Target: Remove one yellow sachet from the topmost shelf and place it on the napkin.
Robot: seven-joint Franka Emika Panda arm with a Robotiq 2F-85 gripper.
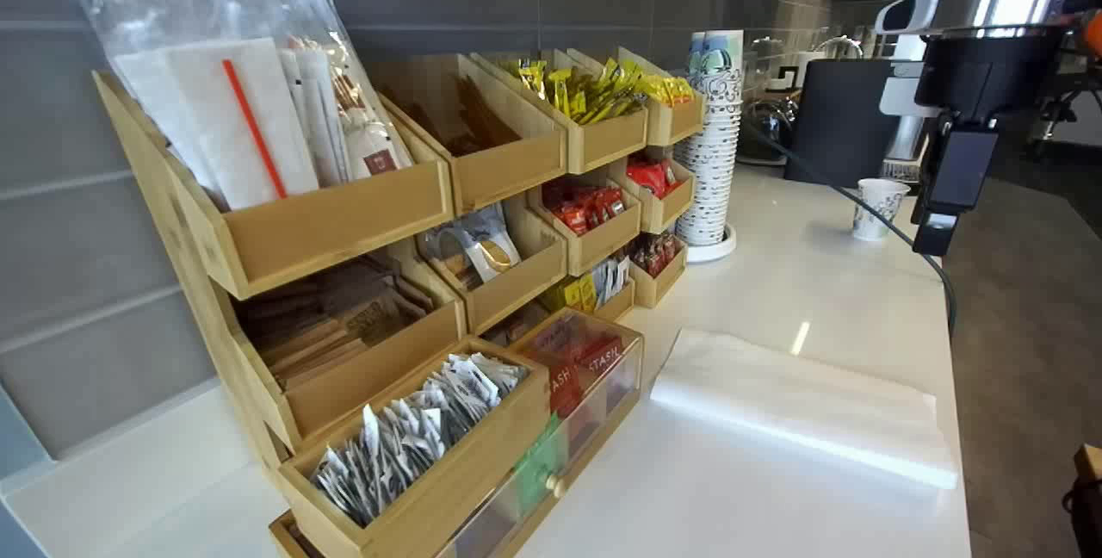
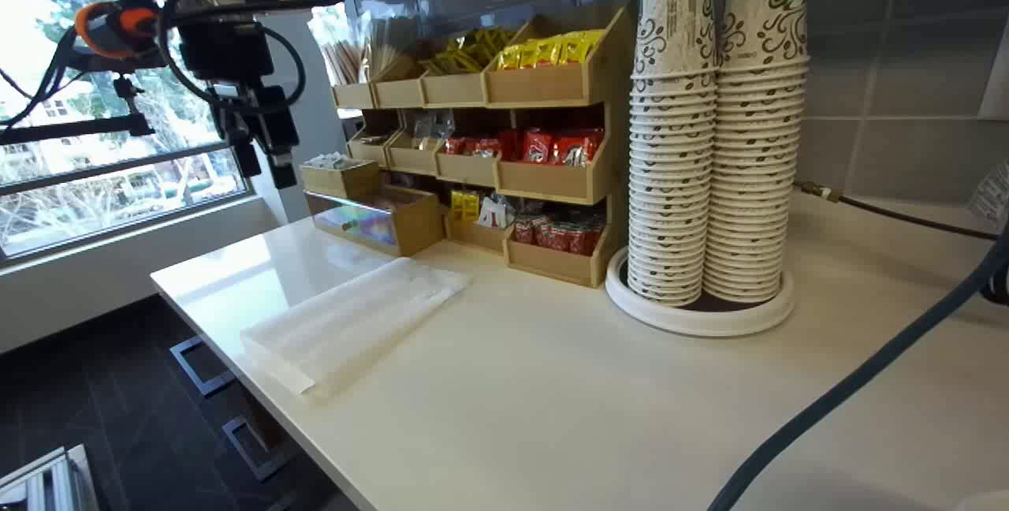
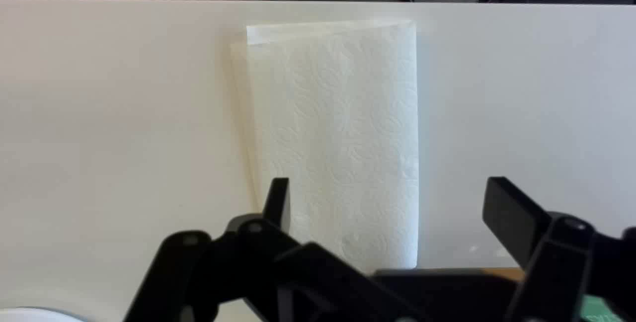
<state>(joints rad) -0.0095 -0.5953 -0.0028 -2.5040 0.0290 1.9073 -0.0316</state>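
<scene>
Many yellow sachets [image 1: 603,95] fill two bins of the topmost shelf [image 1: 613,141]. In an exterior view, more yellow sachets [image 2: 548,52] stand upright in the end bin of that shelf [image 2: 536,85]. The napkin [image 1: 801,399] lies folded and flat on the counter in front of the rack, with nothing on it; it also shows in the wrist view [image 3: 343,128]. My gripper [image 2: 268,170] is raised high above the counter, apart from the rack. In the wrist view, its fingers [image 3: 387,193] are wide apart with nothing between them.
Red sachets [image 1: 590,209] sit in the middle tier. Tall stacks of paper cups [image 2: 670,180] on a white round tray [image 2: 701,322] stand beside the rack. A single paper cup [image 1: 874,207] and a cable [image 2: 867,385] are on the counter. A box of white packets [image 1: 422,420] sits low at the rack's front.
</scene>
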